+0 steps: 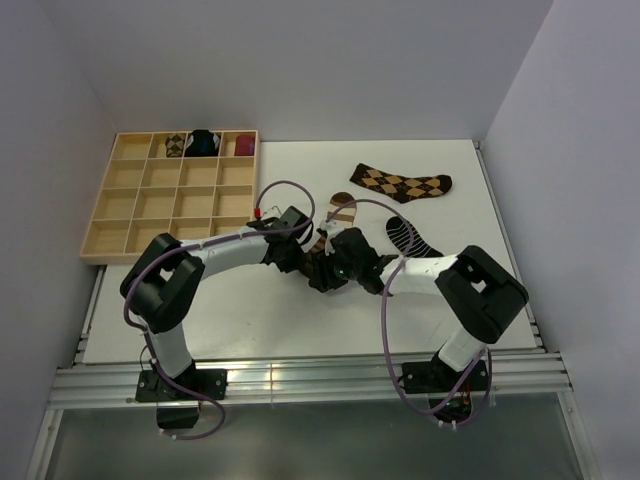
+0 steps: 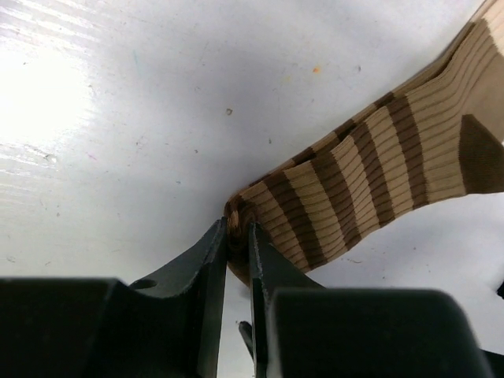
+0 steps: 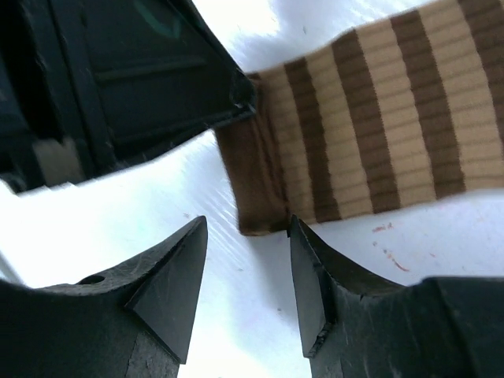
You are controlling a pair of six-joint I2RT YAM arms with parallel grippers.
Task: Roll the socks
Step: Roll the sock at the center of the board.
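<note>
The long brown-and-cream striped sock (image 2: pixel 378 165) is lying flat near the middle of the desk (image 1: pixel 250 310), running from there toward the far edge. The left hand (image 2: pixel 239 230) is pinching the sock's near end, its jaws almost together with a bunched fold of fabric squeezed between them. The right hand (image 3: pixel 246 227) is hovering low at that same end, its jaws standing well apart and gripping nothing. The sock's dark brown tip is sitting just ahead of them. The argyle sock (image 1: pixel 402 183) is lying flat near the far edge, toward the right corner. The short black sock (image 1: pixel 408 236) is resting between the striped one and the right edge. A wooden tray (image 1: pixel 160 195) of compartments is sitting at the far left corner.
</note>
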